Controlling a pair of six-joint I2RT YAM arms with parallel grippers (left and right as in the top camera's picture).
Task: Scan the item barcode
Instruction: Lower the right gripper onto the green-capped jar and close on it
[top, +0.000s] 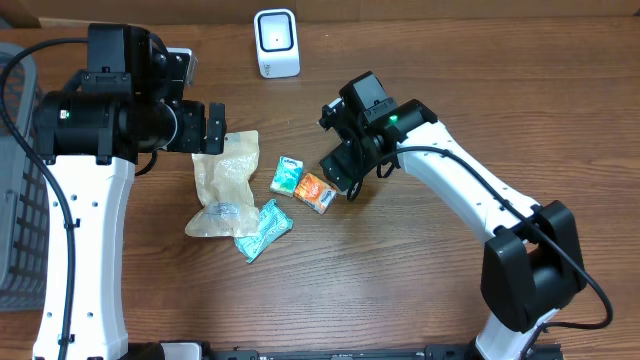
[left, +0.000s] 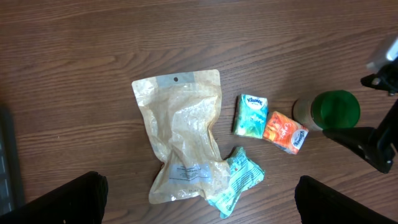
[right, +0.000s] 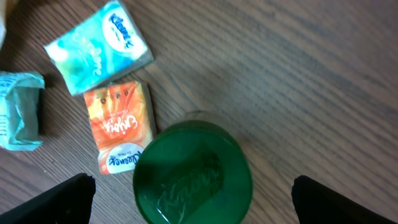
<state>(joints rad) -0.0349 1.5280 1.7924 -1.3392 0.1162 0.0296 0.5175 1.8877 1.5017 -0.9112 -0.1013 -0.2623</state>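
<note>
Nearest to the overhead camera is the left arm, a white column rising at the left of the table (top: 420, 60). Its black left hand (top: 214, 126) points toward the middle and hangs high over the top edge of a tan pouch (left: 183, 143). The two fingers stand wide apart and nothing is between them.

From the right side, the right arm bends in a long arc, and the right hand (top: 340, 172) points down above a green-lidded jar (right: 193, 180). Its jaws are also wide, one finger at each side of the lid and apart from it, so it holds nothing.

On the brown wooden table the items lie together in the middle. A teal wrapper (left: 239, 180) touches the lower corner of the pouch. A tissue pack (left: 250, 115) is just beside an orange packet (left: 286, 132), and the jar stands next to that packet. Well apart from them, a white scanner (top: 276, 42) stands at the far edge. At the left edge sits a grey basket (top: 20, 200), cut off by the frame.

From above the jar is hidden under the right hand. The print on the pouch label is too small to read.
</note>
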